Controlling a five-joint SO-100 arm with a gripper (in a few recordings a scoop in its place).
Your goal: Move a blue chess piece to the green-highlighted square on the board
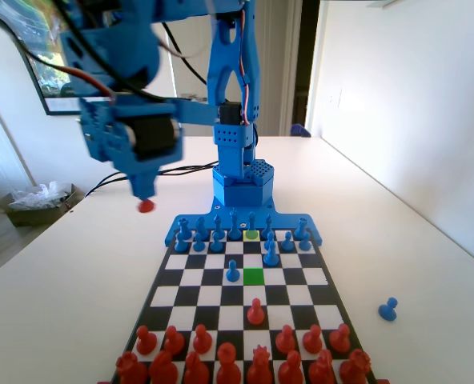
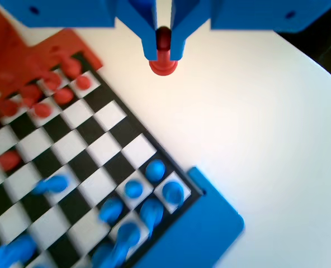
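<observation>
- The blue two-finger claw (image 2: 162, 53) is closed on a small red plastic chess piece (image 2: 163, 60); its round base hangs below the jaws, high over the bare white table (image 1: 69, 272), left of the board in the fixed view.
- Judging from that, a captured red piece is being carried off to free a square.
- The flat black-and-white checkered board (image 1: 320, 276) with its blue edge lies before the arm.
- The bright green-highlighted square (image 1: 253, 276) lies empty, near the blue rows.
- The slim blue knob-topped chess piece (image 1: 271, 254) stands just beyond it, one square right, untouched.
- One short blue pawn (image 1: 388, 309) stands off the board, on the table to its right.
</observation>
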